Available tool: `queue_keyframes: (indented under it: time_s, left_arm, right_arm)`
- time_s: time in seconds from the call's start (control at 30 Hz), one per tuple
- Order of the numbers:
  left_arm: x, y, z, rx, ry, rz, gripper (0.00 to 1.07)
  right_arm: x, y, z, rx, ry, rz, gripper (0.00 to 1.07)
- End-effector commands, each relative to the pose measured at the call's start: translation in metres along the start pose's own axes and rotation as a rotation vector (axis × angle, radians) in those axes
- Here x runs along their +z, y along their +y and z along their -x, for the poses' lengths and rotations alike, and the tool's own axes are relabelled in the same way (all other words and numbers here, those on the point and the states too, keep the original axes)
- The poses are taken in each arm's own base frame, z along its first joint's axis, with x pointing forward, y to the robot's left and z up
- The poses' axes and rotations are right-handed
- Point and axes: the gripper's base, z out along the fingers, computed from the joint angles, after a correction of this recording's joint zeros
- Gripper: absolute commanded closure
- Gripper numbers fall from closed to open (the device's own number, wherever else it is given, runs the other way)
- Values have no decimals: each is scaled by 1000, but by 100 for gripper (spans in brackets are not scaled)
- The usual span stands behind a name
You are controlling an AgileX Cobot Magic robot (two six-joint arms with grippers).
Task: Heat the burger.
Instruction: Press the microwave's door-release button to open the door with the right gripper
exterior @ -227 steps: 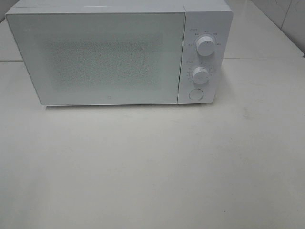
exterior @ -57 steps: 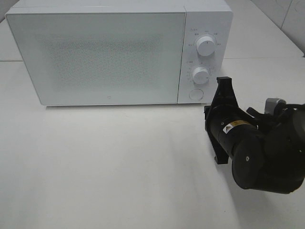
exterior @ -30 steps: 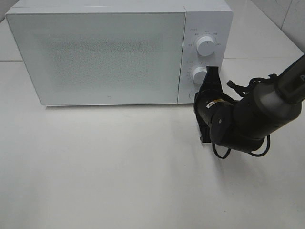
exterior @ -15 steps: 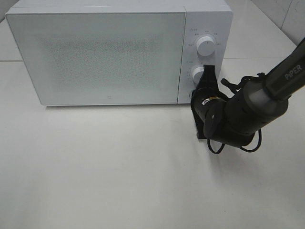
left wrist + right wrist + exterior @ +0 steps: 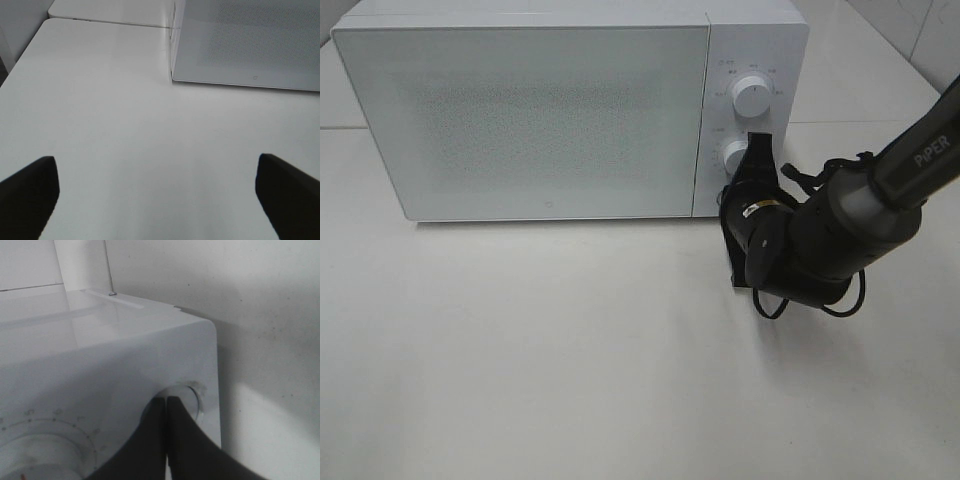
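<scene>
Touching point: right gripper (image 5: 166, 400), jaws pinched together, tips on the microwave's (image 5: 760, 30) round button (image 5: 194, 396).
Left gripper (image 5: 155, 165): spread wide, empty, above the table (image 5: 570, 360).
Door (image 5: 520, 110): closed.

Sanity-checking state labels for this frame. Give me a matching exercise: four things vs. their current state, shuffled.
Things
1. right gripper
2. left gripper
3. microwave door
4. upper knob

States
A. closed, rectangular
B. jaws wide open, over the table
C. white, round, nothing touching it
D. jaws shut, tips at the round button

Pairs: 1-D, 2-B, 3-A, 4-C
</scene>
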Motion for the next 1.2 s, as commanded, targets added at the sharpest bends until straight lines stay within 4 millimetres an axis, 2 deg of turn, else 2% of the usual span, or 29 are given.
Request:
queue_keyframes:
  time_s: [0.03,0.37,0.8,1.2]
  left_arm:
    - [-2,0,-2,1,-15,0,7]
    - [-2,0,-2,1,-15,0,7]
    - [-2,0,-2,1,-15,0,7]
    - [-2,0,-2,1,-15,0,7]
  right_arm:
    - [5,19,-7,12,23,106,107]
    - [5,24,-5,12,-1,185,107]
    - [23,34,-15,35,-26,315,107]
    - [24,34,-16,6,-35,301,107]
